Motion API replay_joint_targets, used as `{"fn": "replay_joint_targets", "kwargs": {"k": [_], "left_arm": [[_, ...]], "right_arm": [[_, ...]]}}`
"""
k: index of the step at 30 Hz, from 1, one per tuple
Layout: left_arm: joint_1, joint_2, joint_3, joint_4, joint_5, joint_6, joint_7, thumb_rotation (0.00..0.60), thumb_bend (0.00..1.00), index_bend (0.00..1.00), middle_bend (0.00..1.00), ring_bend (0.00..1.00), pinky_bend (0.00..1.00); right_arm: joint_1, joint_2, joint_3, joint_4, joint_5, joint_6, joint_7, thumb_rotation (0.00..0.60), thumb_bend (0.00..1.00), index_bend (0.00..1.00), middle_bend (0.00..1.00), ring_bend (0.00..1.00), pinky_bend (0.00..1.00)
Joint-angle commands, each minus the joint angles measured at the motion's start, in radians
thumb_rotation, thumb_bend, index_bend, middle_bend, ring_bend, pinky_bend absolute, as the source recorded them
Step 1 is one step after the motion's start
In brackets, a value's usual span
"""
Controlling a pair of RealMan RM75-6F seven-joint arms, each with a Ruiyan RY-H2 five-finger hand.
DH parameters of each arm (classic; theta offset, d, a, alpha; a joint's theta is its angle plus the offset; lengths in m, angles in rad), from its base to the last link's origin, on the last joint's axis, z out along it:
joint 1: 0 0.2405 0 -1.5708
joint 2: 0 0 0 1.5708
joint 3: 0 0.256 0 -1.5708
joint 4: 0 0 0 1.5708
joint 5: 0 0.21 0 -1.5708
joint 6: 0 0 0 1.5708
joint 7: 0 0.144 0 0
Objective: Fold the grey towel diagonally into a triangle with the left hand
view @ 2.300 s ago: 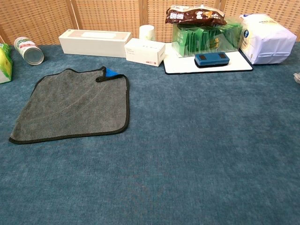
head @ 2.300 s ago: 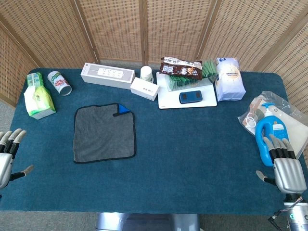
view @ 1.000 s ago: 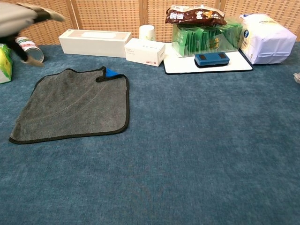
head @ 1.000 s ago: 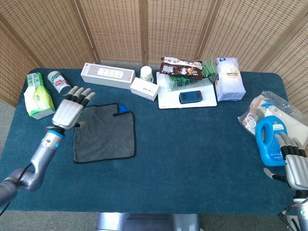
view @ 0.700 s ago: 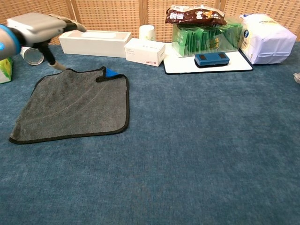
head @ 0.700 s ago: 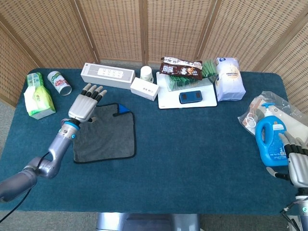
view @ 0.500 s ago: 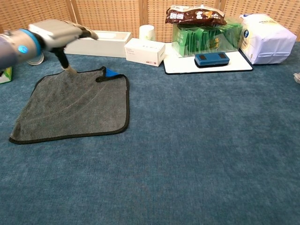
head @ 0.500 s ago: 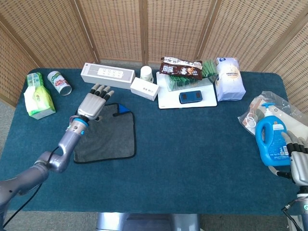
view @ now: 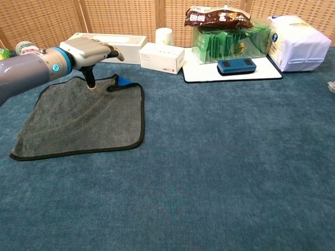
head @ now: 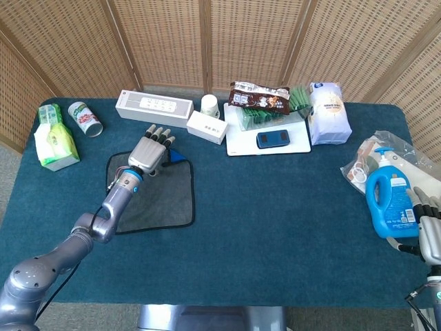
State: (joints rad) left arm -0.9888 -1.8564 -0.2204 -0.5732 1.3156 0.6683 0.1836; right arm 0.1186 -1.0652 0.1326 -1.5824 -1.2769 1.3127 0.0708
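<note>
Grey towel (head: 153, 196), one; left robot hand (head: 149, 154) seemingly above it.

Fuzzy matt grey towel (view: 84, 120) with black stitched edging, on a napped blue cloth table cover (view: 220, 167). Smooth brushed-metal-looking left hand (view: 90, 49), glossy blue plastic bottle (head: 387, 200), shiny brown snack wrapper (head: 260, 97), woven cane screen (head: 207, 41) behind

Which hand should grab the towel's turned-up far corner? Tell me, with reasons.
Left. The left hand is open right above the grey towel, beside that corner. The right hand sits at the table's opposite edge near the blue bottle.
</note>
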Motion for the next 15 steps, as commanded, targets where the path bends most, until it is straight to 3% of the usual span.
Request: {"fn": "replay_joint_targets", "kwargs": {"k": [1,6,13,15], "left_arm": [[-0.011,-0.017,0.007,0.022,0.001,-0.009,-0.010,0.600,0.04,0.14,0.00,0.00,0.07],[-0.027,-0.045,0.012,0.064,0.002,-0.015,-0.020,0.600,0.05,0.17,0.00,0.00,0.08],[-0.046,-0.077,0.014,0.111,0.000,-0.021,-0.016,0.600,0.16,0.40,0.00,0.00,0.09],[-0.049,-0.085,0.015,0.121,0.000,-0.017,-0.015,0.600,0.17,0.39,0.00,0.00,0.09]], "right_arm": [[0.000,0.000,0.000,0.002,0.002,-0.003,0.001,0.600,0.00,0.00,0.00,0.00,0.05],[0.000,0.000,0.001,0.003,0.003,-0.004,0.006,0.600,0.00,0.00,0.00,0.00,0.05],[0.000,0.000,0.000,0.004,0.000,-0.003,0.007,0.600,0.00,0.00,0.00,0.00,0.05],[0.000,0.000,0.000,0.004,-0.001,-0.002,0.007,0.600,0.00,0.00,0.00,0.00,0.05]]}}
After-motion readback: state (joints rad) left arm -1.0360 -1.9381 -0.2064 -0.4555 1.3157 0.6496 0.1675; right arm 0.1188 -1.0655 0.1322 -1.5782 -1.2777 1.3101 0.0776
